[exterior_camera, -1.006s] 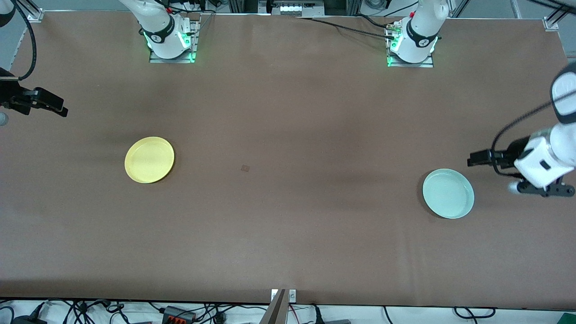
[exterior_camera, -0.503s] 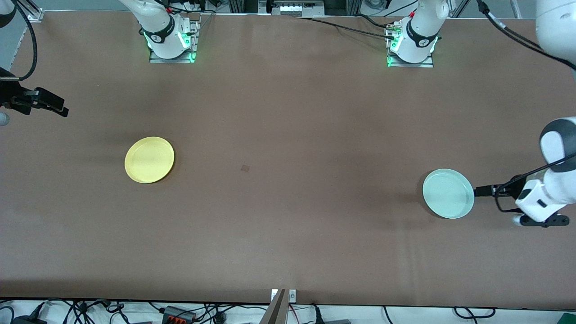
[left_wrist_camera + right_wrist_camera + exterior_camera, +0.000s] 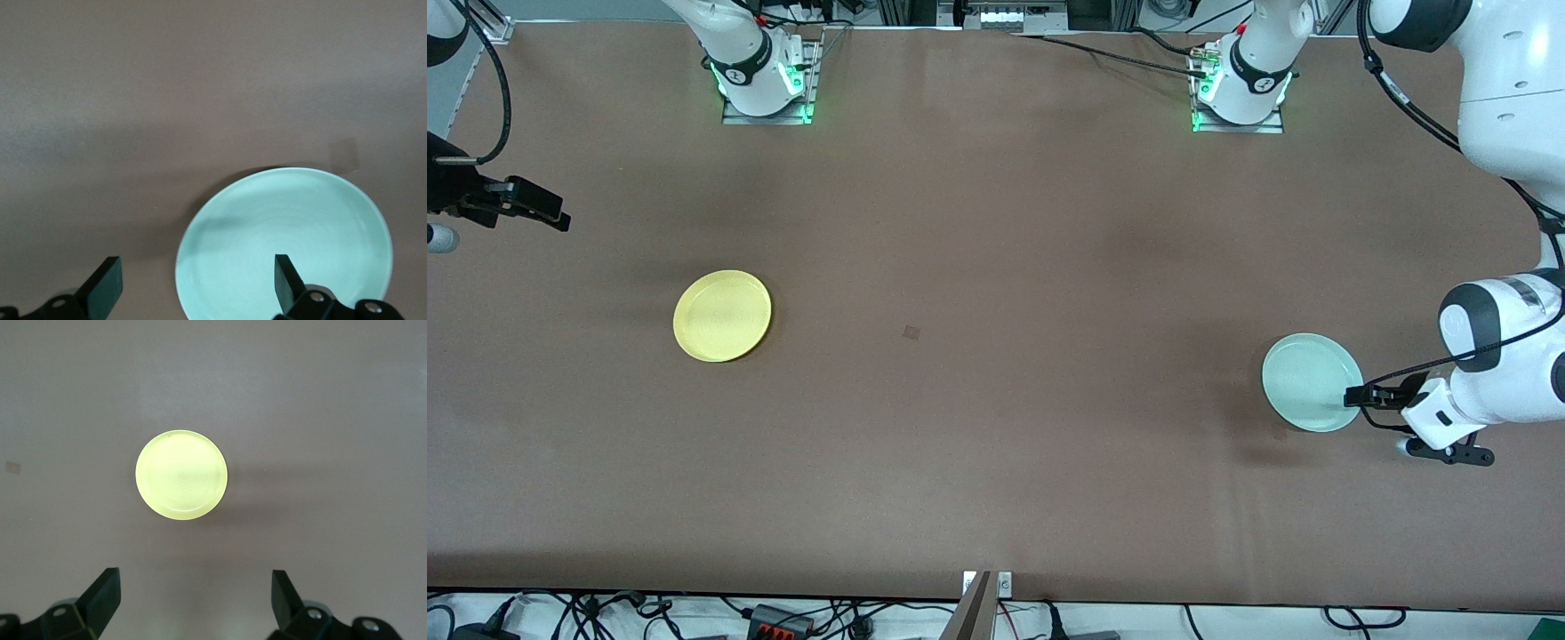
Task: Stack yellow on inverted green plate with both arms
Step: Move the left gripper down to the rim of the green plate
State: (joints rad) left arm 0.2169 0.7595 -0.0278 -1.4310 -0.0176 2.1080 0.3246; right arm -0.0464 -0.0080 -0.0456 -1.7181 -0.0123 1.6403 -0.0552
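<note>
The yellow plate (image 3: 722,316) (image 3: 181,475) lies flat on the brown table toward the right arm's end. Toward the left arm's end lies the pale green plate (image 3: 1312,382) (image 3: 287,247), also flat. My left gripper (image 3: 1357,396) (image 3: 198,287) hangs low and open over that plate's rim at the side toward the left arm's end. One of its fingers (image 3: 283,283) is over the plate and the other over bare table. My right gripper (image 3: 550,213) (image 3: 193,597) is open and empty over the table at the right arm's end, well apart from the yellow plate.
A small dark square mark (image 3: 911,332) sits mid-table between the plates. The arm bases (image 3: 765,80) (image 3: 1240,89) stand along the edge farthest from the front camera. The left arm's bulky white links (image 3: 1503,98) hang over its end of the table.
The left arm swung down and in toward the green plate, bringing its open gripper to the rim. The right gripper shifted only slightly. Neither plate moved.
</note>
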